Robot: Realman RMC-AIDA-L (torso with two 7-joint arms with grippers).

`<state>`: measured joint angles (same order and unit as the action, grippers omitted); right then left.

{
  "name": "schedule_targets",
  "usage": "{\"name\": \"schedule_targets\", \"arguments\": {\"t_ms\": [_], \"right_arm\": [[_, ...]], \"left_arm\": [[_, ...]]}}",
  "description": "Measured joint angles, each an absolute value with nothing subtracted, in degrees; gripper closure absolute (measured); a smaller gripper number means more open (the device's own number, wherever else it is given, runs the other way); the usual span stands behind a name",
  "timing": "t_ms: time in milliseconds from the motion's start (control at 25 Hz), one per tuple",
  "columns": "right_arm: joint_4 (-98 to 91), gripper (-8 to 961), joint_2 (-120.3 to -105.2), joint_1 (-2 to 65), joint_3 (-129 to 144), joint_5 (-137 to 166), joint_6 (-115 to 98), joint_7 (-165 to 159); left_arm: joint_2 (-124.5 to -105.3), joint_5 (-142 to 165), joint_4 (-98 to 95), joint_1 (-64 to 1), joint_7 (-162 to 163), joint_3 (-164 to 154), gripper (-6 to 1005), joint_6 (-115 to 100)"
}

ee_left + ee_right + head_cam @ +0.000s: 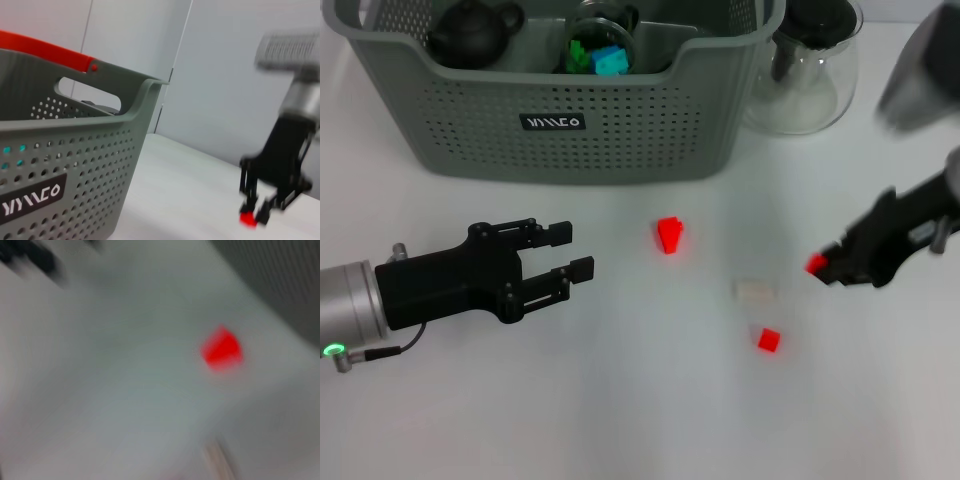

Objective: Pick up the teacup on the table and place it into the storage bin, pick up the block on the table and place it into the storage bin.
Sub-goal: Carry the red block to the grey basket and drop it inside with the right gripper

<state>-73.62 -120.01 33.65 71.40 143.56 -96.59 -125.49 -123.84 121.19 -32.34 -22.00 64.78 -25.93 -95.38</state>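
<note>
The storage bin (620, 130), a grey-green perforated basket with a black label, stands at the back; it also shows in the left wrist view (75, 165). Inside it are a dark teapot (470, 35) and a glass cup (600, 45) holding green and blue blocks. My right gripper (820, 266) is at the right, low over the table, shut on a small red block (815, 265); the left wrist view shows that block (248, 219) in its fingertips. My left gripper (575, 252) is open and empty at the lower left. No teacup shows on the table.
A red block (669, 234) lies in front of the bin and shows blurred in the right wrist view (222, 349). A beige block (754, 291) and another red block (768, 340) lie right of centre. A clear glass teapot (810, 70) stands right of the bin.
</note>
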Motion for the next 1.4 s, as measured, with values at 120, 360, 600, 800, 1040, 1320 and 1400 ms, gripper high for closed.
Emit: {"name": "schedule_targets", "arguments": {"t_ms": [120, 360, 600, 800, 1040, 1320, 1400], "right_arm": [[-78.4, 757, -119.97, 33.6, 62.3, 132.1, -103.5, -121.7], [-82.6, 758, -120.02, 33.5, 54.8, 114.4, -104.8, -119.5], [-81.8, 758, -120.32, 37.4, 60.4, 111.1, -86.6, -122.6], [-76.7, 757, -120.17, 44.6, 66.8, 117.7, -70.6, -129.3], [-57.3, 757, -119.97, 59.7, 67.8, 125.8, -59.5, -134.0], [-35.1, 758, -119.86, 74.6, 67.8, 136.8, -49.2, -140.4], [-31.4, 758, -120.08, 77.1, 68.0, 140.4, -47.7, -143.0]], "left_arm": [[-123.84, 121.2, -32.3, -22.0, 64.8, -25.9, 459, -95.4], [-123.82, 121.2, -32.3, -22.0, 64.8, -25.8, 459, -95.4], [-123.83, 121.2, -32.3, -22.3, 64.9, -25.8, 459, -95.4], [-123.90, 121.2, -32.3, -22.3, 64.9, -25.8, 459, -95.4], [-123.97, 121.2, -32.3, -22.4, 65.0, -25.8, 459, -95.4], [-124.09, 121.2, -32.1, -22.4, 65.0, -25.8, 459, -94.9], [-124.06, 121.2, -31.8, -22.4, 65.0, -25.8, 459, -94.7]]}}
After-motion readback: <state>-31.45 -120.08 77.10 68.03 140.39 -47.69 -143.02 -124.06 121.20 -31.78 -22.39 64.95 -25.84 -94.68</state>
